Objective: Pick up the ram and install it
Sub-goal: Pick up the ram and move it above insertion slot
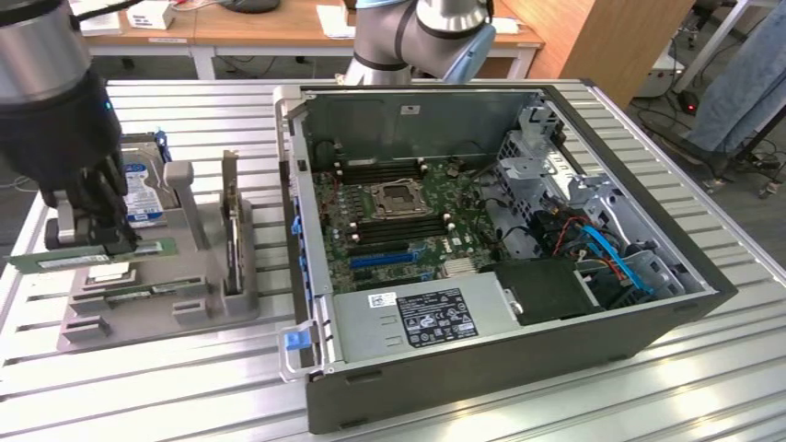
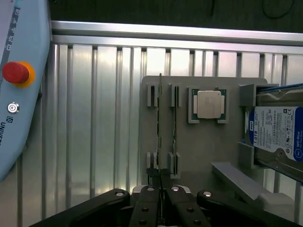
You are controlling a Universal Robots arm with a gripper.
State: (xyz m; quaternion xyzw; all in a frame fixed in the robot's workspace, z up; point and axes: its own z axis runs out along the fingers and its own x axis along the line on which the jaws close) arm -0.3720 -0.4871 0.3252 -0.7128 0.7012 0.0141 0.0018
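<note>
Pinching the ram (image 1: pixel 62 260), hand (image 1: pixel 105 244) over gray holder (image 1: pixel 184 276), processor (image 2: pixel 209 104) and hard drive (image 2: pixel 277 132) inside

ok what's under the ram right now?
The grey holder, with its slot pair straight below the ram. A second stick sits alongside. The gripper, shut on the ram, covers the slot end beneath it.

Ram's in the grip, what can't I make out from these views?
The ram: middle covered by the end effector, exterior view; edge-on in the wrist view.
Memory slots: latch positions too small to tell, exterior view.
Hard drive: cut off by the wrist view's edge.
</note>
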